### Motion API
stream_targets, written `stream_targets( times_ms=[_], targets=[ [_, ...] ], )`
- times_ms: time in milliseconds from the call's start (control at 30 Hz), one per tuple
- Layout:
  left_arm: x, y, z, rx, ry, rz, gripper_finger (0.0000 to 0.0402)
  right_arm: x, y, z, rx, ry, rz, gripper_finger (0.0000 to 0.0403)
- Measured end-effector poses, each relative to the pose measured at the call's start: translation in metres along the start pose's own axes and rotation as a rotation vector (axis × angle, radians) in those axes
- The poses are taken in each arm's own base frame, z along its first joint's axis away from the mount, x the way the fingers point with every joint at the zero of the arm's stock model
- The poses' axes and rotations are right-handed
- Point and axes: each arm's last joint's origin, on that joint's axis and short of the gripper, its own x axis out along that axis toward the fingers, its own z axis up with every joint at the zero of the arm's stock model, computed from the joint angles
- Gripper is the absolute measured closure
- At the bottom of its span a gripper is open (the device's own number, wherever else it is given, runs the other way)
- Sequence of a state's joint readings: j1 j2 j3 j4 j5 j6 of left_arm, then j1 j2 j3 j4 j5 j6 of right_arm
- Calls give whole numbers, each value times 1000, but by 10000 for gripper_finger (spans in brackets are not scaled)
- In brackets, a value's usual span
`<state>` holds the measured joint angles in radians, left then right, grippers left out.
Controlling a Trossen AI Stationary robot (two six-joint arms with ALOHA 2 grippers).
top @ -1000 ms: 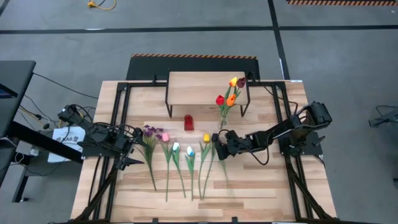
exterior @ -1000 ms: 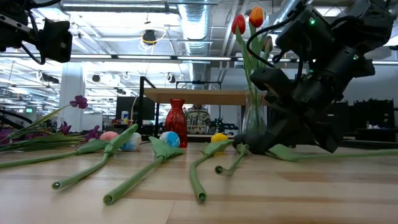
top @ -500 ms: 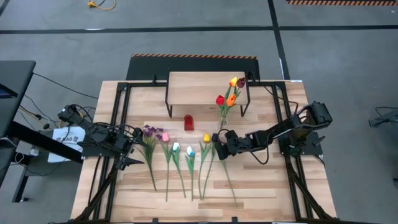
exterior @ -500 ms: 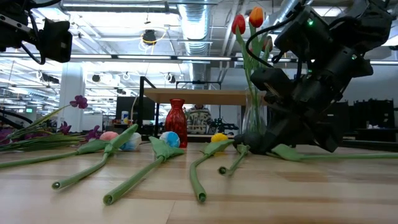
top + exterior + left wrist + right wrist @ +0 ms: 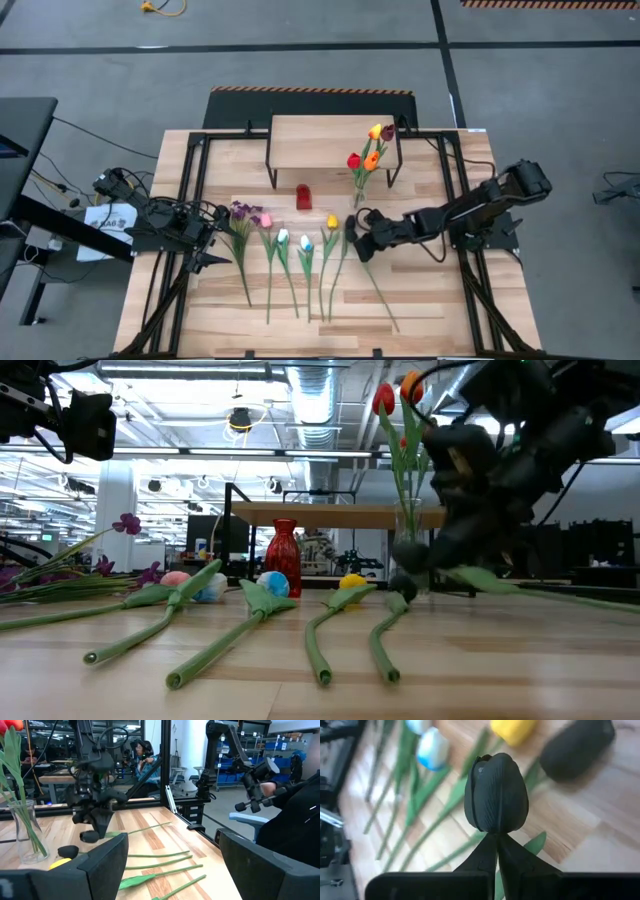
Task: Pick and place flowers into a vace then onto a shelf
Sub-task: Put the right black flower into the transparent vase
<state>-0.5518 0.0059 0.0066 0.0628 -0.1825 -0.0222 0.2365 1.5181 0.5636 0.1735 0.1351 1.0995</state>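
Up comes the right gripper (image 5: pixel 362 246), lifting off the worktop since a second ago and sliding a touch toward the front edge, and the long green stem (image 5: pixel 380 295) now trails out behind it toward the front right corner instead of lying by the row. Its dark fingers (image 5: pixel 490 857) are clenched tight on that stem just below a black tulip head (image 5: pixel 496 793), which stands straight up in front of the wrist camera. In the low view the green stem runs almost level from the grip and its cut end is out of view past the right edge.

Just beside the gripper, toward the left edge, lies the row of artificial flowers still on the light plank worktop (image 5: pixel 420 300): a yellow tulip (image 5: pixel 332 222), a blue-white tulip (image 5: pixel 306 243), a white tulip (image 5: pixel 283 237), a pink tulip (image 5: pixel 266 220) and a purple sprig (image 5: pixel 240 210), stems pointing to the front edge.

Behind them, near the back right, a clear glass vase (image 5: pixel 408 550) holds red, orange and yellow tulips (image 5: pixel 366 155), standing just in front of the low wood-topped shelf with black legs (image 5: pixel 320 140). A small red vase (image 5: pixel 304 197) sits on the worktop in front of the shelf's middle.

Over at the left edge the left gripper (image 5: pixel 212 240) waits, jaws spread wide, holding nothing.
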Motion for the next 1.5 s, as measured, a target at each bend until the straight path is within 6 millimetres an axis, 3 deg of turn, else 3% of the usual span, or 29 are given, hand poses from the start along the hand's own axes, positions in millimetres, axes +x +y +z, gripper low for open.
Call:
stream_targets(
  times_ms=[500,967,1300,1500],
  targets=[
    [0,0,0,0,0,0,99,-28,32,2,-165,-125,214,402],
    [0,0,0,0,0,0,99,-73,71,14,-469,-437,540,402],
    [0,0,0,0,0,0,99,-122,79,10,-691,-684,484,402],
    [0,0,0,0,0,0,99,-148,76,3,-762,-783,345,402]
  ],
)
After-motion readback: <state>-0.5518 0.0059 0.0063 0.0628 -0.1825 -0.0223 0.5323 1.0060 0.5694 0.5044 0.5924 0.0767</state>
